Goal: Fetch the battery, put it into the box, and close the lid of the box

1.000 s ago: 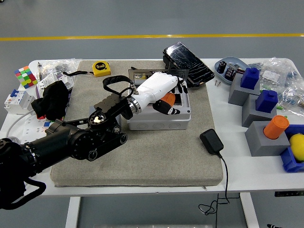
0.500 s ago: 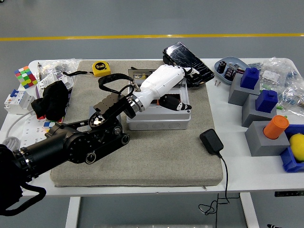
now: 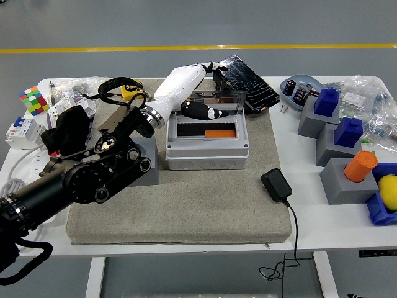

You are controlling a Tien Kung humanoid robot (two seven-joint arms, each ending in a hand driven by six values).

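One view only, from the head camera. An orange battery (image 3: pixel 219 133) lies inside the grey box (image 3: pixel 207 144), in the right part of its dark opening, long axis running left to right. So the placing looks done, and what remains is closing the lid.

That clear lid (image 3: pixel 214 99) stands up at the box's far edge, leaning back toward the cracked black tablet (image 3: pixel 245 83) behind it. The left hand (image 3: pixel 197 93), white-shelled with dark fingers, is at the lid's left end, reaching over its top edge. Its fingers (image 3: pixel 208 112) look loosely curled and seem to grip nothing, with the thumb side hanging in front of the lid above the opening; whether they touch the lid I cannot tell.

The lid lies just beside the fingertips, on their near side, hinged along the back wall; my guess is that it must swing toward the robot to shut. Only the left arm is near; the right arm is out of sight.

The box sits on a grey mat (image 3: pixel 186 211) covering the white table (image 3: pixel 310 217).
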